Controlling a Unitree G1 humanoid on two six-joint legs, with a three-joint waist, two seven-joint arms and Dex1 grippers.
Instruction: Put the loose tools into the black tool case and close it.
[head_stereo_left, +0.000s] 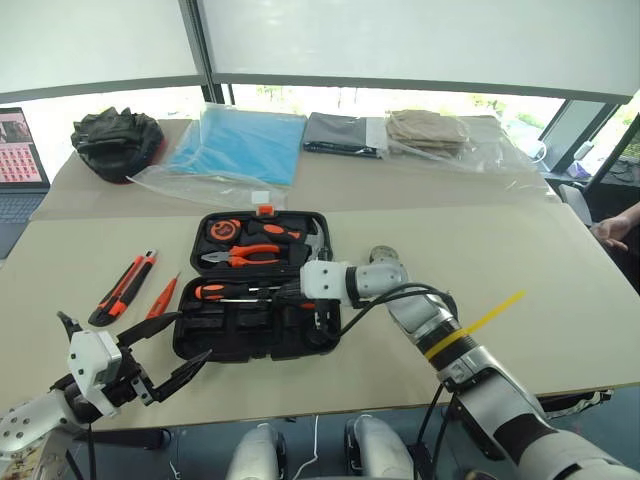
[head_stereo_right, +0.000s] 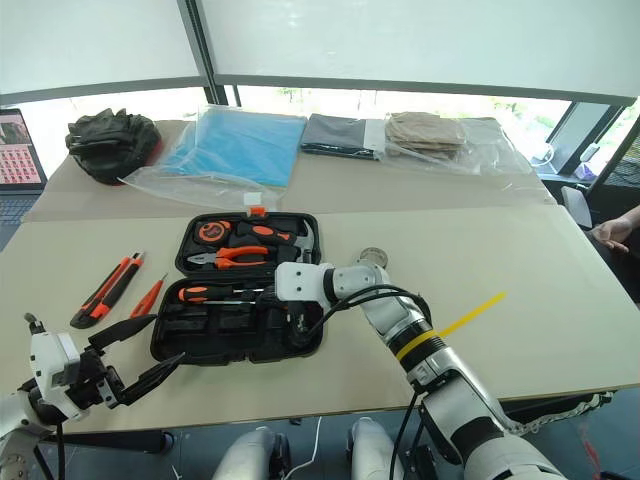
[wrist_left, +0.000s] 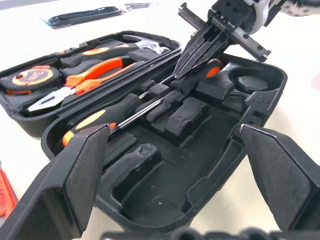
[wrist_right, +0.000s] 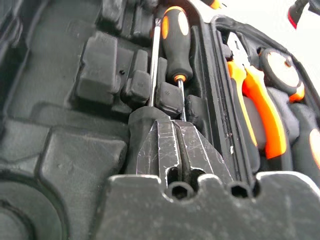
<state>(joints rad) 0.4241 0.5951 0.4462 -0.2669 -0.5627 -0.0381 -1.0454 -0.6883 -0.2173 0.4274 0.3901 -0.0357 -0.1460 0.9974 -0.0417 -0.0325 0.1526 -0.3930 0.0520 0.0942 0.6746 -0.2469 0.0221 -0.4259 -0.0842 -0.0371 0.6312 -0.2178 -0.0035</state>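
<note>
The black tool case (head_stereo_left: 190, 345) lies open at the table's middle. Its far half holds a tape measure, pliers and a hammer. Two screwdrivers (head_stereo_left: 225, 291) lie side by side in the near half (wrist_left: 215, 150). My right gripper (head_stereo_left: 283, 293) is shut, its tips (wrist_right: 175, 130) down on the screwdrivers (wrist_right: 175, 35). Left of the case, on the table, lie the utility knife (head_stereo_left: 122, 288) and the slim orange tool (head_stereo_left: 163, 296). A small round roll (head_stereo_right: 373, 257) sits behind my right wrist. My left gripper (head_stereo_left: 192, 337) hangs open at the case's near left corner, holding nothing.
At the back stand a black cloth bundle (head_stereo_left: 118, 140), a blue plastic bag (head_stereo_left: 240, 145), a dark folded cloth (head_stereo_left: 343, 133) and a beige bagged one (head_stereo_left: 430, 128). A laptop (head_stereo_left: 20, 150) sits far left. A yellow strip (head_stereo_left: 490, 312) lies right; a person's hand (head_stereo_left: 615, 228) rests at the right edge.
</note>
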